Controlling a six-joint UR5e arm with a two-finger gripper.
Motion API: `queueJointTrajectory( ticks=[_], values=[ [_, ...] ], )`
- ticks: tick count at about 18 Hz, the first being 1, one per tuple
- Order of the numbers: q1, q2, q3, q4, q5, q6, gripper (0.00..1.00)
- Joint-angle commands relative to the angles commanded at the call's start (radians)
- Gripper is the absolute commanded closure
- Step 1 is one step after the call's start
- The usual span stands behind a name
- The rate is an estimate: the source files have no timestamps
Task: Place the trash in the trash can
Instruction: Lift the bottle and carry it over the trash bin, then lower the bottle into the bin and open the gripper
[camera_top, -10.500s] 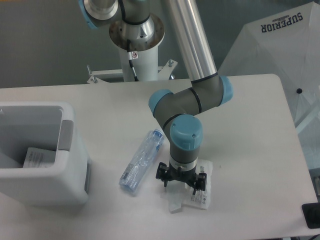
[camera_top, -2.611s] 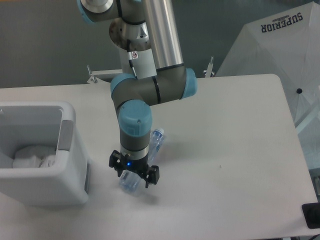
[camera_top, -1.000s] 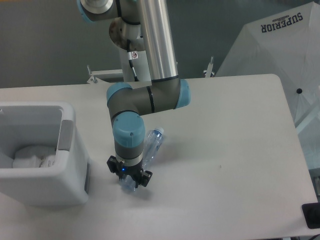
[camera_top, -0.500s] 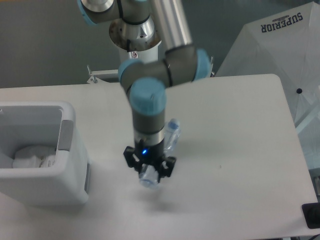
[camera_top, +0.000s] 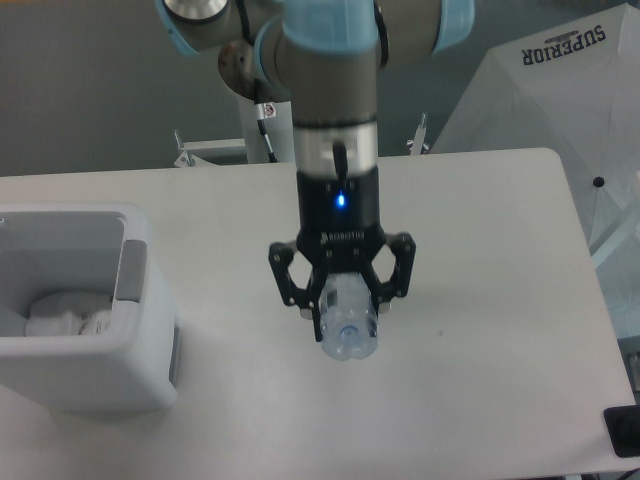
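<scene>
White desk (camera_top: 500, 300) against a grey wall; pincer (camera_top: 345, 318) clamped on bottle (camera_top: 347, 328) mid-desk, bin (camera_top: 135, 330) at left edge

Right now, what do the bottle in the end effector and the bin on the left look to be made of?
The bottle looks like thin clear plastic: the table shows through it and its wall is ribbed and creased. The end effector is shut on it. The bin looks like rigid white moulded plastic, matte to satin, with a thick rim, rounded corners and a grey side panel. What lies crumpled inside it looks white; its material is unclear.
</scene>
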Motion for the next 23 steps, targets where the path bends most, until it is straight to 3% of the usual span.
queueJointTrajectory(
  ticks=[8,13,19,23],
  values=[
    [-0.127,-0.007,0.041,0.057,-0.114,-0.003,0.42],
    [-0.205,-0.017,0.077,0.06,-0.114,-0.005,0.42],
    [-0.291,-0.075,0.077,0.06,-0.109,0.012,0.42],
    [-0.331,-0.08,0.08,0.058,-0.109,-0.012,0.42]
  ],
)
